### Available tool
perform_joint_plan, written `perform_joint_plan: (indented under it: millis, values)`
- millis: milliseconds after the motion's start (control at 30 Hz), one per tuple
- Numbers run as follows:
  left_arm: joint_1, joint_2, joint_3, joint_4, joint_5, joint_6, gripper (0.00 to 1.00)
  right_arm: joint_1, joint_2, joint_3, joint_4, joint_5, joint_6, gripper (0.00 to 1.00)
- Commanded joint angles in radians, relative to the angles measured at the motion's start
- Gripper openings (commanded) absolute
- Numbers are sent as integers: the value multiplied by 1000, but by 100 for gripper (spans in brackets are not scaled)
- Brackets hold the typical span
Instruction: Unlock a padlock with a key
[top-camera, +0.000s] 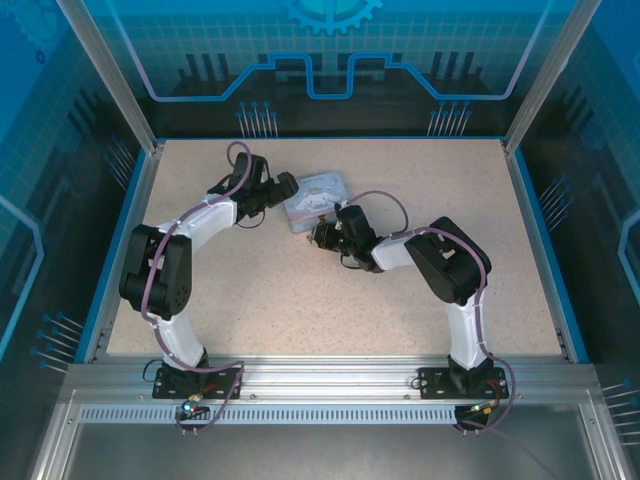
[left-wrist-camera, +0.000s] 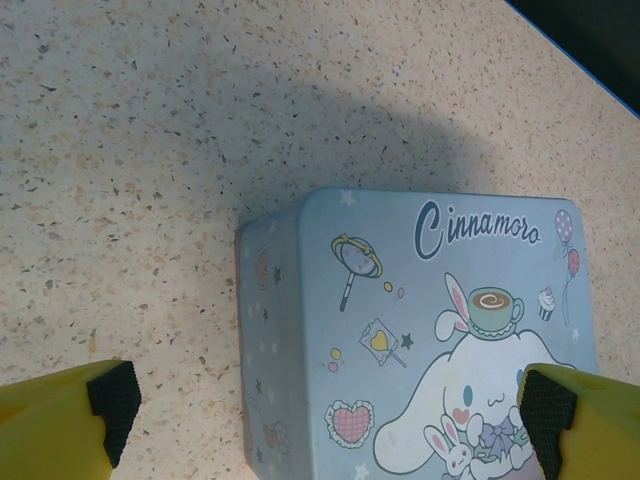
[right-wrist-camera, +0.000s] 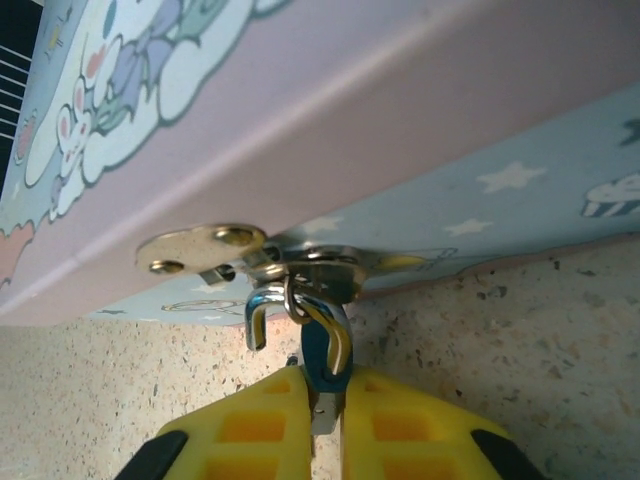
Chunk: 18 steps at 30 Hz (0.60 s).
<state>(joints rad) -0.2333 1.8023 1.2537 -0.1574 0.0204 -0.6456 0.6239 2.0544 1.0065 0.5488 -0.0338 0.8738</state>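
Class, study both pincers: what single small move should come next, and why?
Probably close the left pincer on the tin. Its pads stand open above the tin's left edge, not gripping, while the right pincer is shut on the padlock hanging from the hasp; any twist or pull there would likely drag the loose tin.

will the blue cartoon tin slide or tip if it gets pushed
Probably slides: the tin sits flat on the smooth speckled table and looks thin-walled and light. Unlikely to tip, being low and wide. Its glossy printed lid looks slick, so the left claw, open over it, may slip.
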Motion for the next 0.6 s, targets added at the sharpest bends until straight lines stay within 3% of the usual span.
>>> perform_joint_plan:
  millis: [0, 200, 567]
  values:
    - [9, 2, 16, 6, 21, -12, 99, 13, -1, -36, -49, 22, -16, 7]
    - [9, 2, 24, -29, -2, 0, 99, 1, -58, -64, -74, -4, -36, 0]
    - [9, 27, 79, -177, -87, 59, 99, -27, -91, -86, -96, -70, 56, 0]
